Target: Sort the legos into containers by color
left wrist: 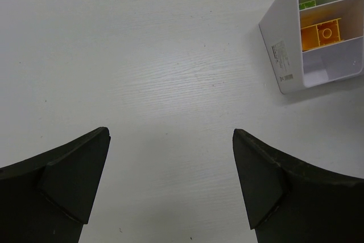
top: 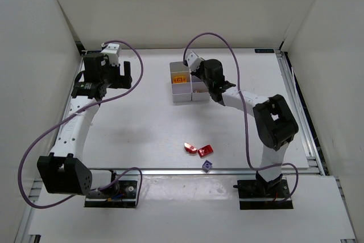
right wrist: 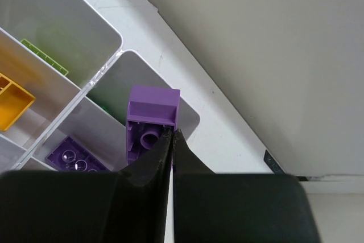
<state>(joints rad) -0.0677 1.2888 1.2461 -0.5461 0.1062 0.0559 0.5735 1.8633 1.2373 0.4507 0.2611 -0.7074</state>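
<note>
My right gripper [right wrist: 172, 135] is shut on one wall of a purple lego [right wrist: 151, 112], held underside up just above the white containers [right wrist: 99, 72]. Below it one bin holds a purple lego [right wrist: 74, 155]. Neighbouring bins hold an orange lego [right wrist: 11, 103] and a yellow-green one [right wrist: 45, 55]. In the top view the right gripper [top: 196, 75] hides the back right of the containers [top: 183, 96]. My left gripper [top: 126, 75] is open and empty over bare table, left of the containers [left wrist: 281, 49]. Two red legos [top: 190, 148] [top: 205, 151] and a purple one [top: 207, 165] lie near the front.
White walls enclose the table on the left, back and right. A metal rail [top: 296, 101] runs along the right edge. The right arm's purple cable [top: 227, 44] arches over the back of the table.
</note>
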